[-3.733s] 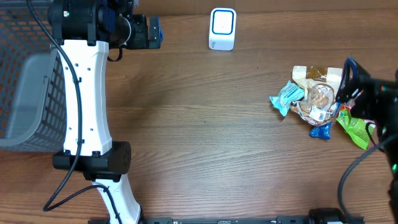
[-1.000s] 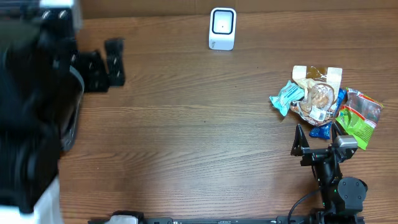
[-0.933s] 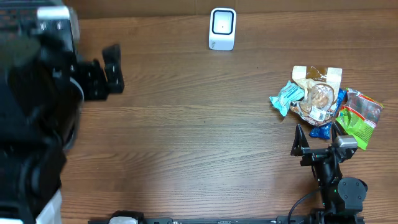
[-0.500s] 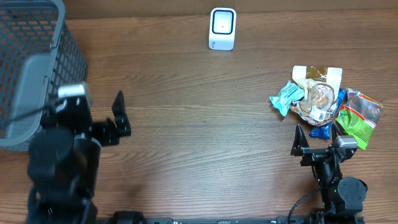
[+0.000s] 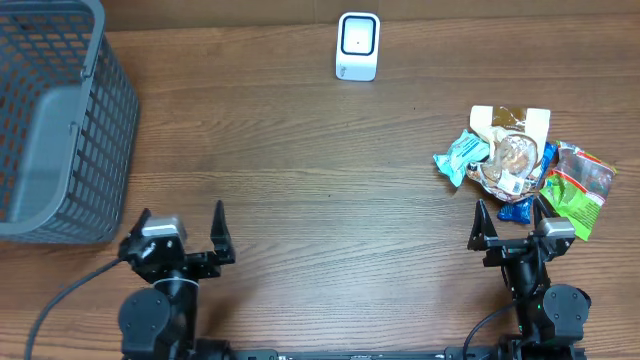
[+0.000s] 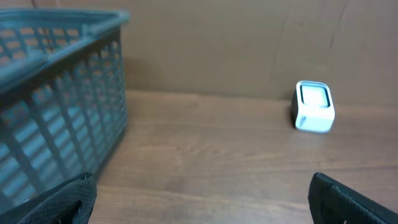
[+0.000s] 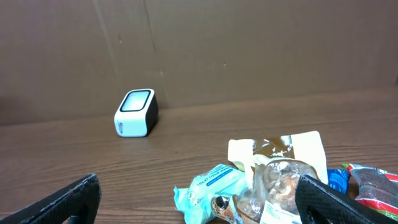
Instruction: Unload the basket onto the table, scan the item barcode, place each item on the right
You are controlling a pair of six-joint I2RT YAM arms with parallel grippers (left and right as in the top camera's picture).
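A white barcode scanner (image 5: 357, 46) stands at the back middle of the table and also shows in the left wrist view (image 6: 314, 107) and the right wrist view (image 7: 135, 112). Several packaged items lie in a pile at the right: a teal wipes pack (image 5: 462, 155), a clear snack pack with a barcode label (image 5: 510, 165), a green bag (image 5: 573, 195). My right gripper (image 5: 510, 210) sits just in front of the pile, open and holding nothing (image 7: 199, 190). My left gripper (image 5: 181, 215) is moving above the near left, open and holding nothing (image 6: 202, 193).
A grey mesh basket (image 5: 60, 110) stands at the far left, close on the left in the left wrist view (image 6: 56, 124). A brown wall runs behind the table. Bare wood lies between the two arms and the scanner.
The left arm has swung from the back left, over the basket, down to the near left edge. The right arm has stayed still over the last second. Both grippers stay open.
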